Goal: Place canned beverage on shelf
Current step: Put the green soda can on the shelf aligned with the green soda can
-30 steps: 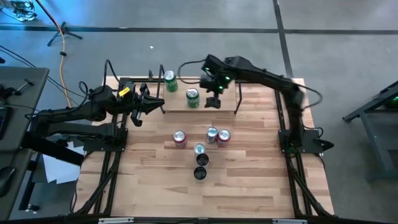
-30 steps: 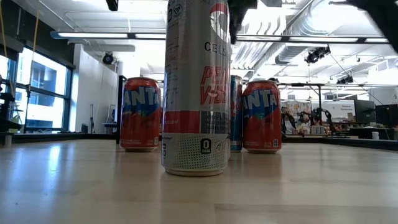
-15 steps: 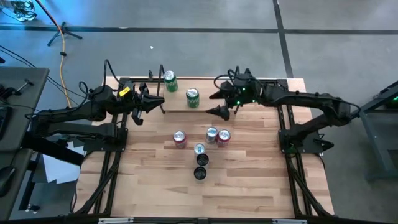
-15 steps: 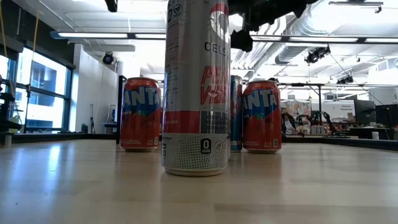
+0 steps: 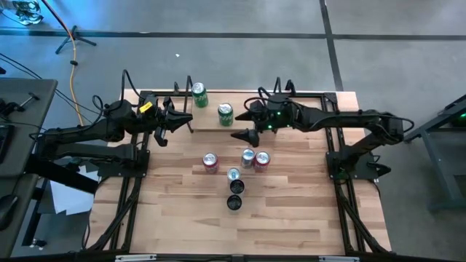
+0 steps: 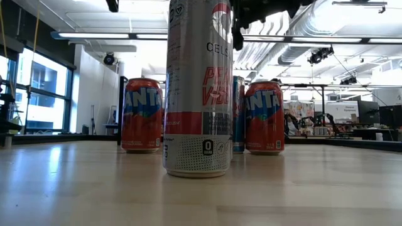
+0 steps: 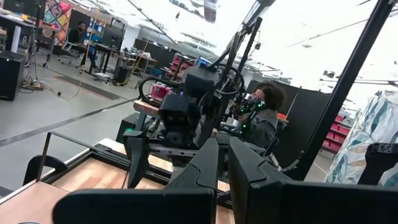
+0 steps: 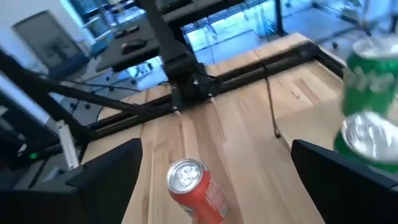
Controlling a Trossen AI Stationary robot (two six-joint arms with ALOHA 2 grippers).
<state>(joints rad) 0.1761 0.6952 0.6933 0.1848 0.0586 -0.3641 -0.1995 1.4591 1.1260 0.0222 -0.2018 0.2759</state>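
Two green cans (image 5: pixel 199 94) (image 5: pixel 226 113) already stood on the shelf (image 5: pixel 211 124), while the right gripper (image 5: pixel 244 136), its fingers spread and empty, hung just off the shelf above the red Fanta cans (image 5: pixel 210 162), silver cans (image 5: pixel 248 157) and black cans (image 5: pixel 235 188) left on the tabletop (image 5: pixel 291 211), and the left gripper (image 5: pixel 178 120) waited, pinched together, at the shelf's left end.

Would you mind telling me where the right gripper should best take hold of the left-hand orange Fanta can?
Grip the left orange can round its middle wall, coming from above: it stands upright and apart from the other cans. The open right gripper hovers nearby.
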